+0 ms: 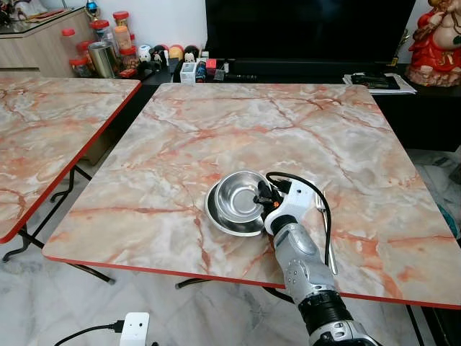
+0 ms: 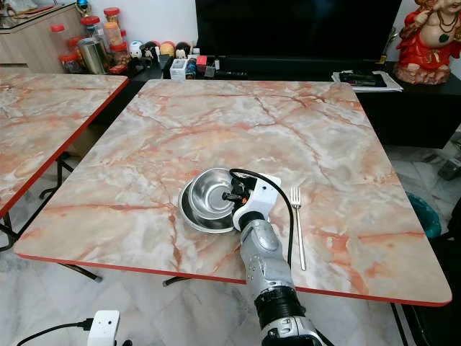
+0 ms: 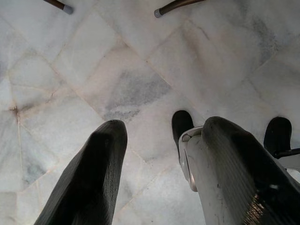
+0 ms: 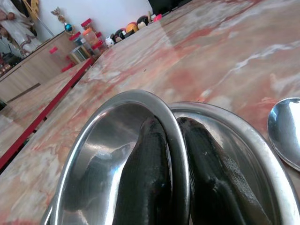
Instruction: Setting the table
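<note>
At the lower centre of the frame, we are pinching the rim of the round steel bowl (image 2: 214,194) with our right gripper (image 2: 235,196), seating it in the shallow steel plate (image 2: 189,210), and judging release comes next.

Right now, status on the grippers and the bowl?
Right gripper pinching rim of steel bowl, bowl sitting in plate. Left gripper open, idle over floor. Fork beside wrist; spoon close.

Steel bowl (image 2: 210,194) tilted, rim pinched between right gripper (image 4: 174,173) fingers, resting inside shallow steel plate (image 2: 189,213) near table's (image 2: 216,122) front edge; fork (image 2: 297,225) flat at bowl's 3 o'clock, tines away from front edge; spoon (image 4: 286,131) just beside plate.
</note>
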Motion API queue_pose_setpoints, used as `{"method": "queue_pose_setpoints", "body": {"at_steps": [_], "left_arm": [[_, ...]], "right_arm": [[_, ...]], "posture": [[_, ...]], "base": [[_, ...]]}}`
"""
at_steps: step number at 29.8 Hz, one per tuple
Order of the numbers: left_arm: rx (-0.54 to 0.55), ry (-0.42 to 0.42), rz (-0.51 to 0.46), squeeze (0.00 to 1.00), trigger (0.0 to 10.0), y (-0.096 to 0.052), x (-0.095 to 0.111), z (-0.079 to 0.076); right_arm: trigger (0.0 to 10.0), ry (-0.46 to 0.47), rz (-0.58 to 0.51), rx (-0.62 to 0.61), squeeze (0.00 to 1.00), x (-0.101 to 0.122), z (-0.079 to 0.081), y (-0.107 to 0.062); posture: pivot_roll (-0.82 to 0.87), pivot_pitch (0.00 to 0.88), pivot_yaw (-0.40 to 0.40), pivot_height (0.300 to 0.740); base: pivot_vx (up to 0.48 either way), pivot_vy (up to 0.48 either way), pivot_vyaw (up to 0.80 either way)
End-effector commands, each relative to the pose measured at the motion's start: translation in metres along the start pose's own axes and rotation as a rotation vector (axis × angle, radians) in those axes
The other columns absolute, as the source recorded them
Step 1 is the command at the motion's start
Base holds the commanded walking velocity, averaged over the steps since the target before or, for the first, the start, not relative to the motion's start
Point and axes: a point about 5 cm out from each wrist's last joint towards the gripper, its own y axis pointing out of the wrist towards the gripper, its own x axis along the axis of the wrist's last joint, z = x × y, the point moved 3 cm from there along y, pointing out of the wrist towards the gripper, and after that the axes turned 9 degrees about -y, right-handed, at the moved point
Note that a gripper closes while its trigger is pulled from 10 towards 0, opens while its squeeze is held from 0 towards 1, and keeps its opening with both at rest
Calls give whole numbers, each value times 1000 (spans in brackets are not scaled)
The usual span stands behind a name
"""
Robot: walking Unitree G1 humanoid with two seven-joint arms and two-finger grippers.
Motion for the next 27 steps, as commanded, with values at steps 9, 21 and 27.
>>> {"method": "queue_pose_setpoints", "body": {"at_steps": [9,21,27], "left_arm": [[6,3,20,0,10000,0,-2,0],[8,9,23,0,10000,0,-2,1],[7,11,25,0,10000,0,-3,1]], "right_arm": [[10000,-15,7,36,0,4,14,6],[10000,-21,13,38,0,2,14,6],[10000,-19,17,48,90,1,16,6]], "posture": [[25,0,15,736],[26,0,18,736],[26,0,18,736]], "base": [[0,0,0],[0,0,0],[0,0,0]]}}
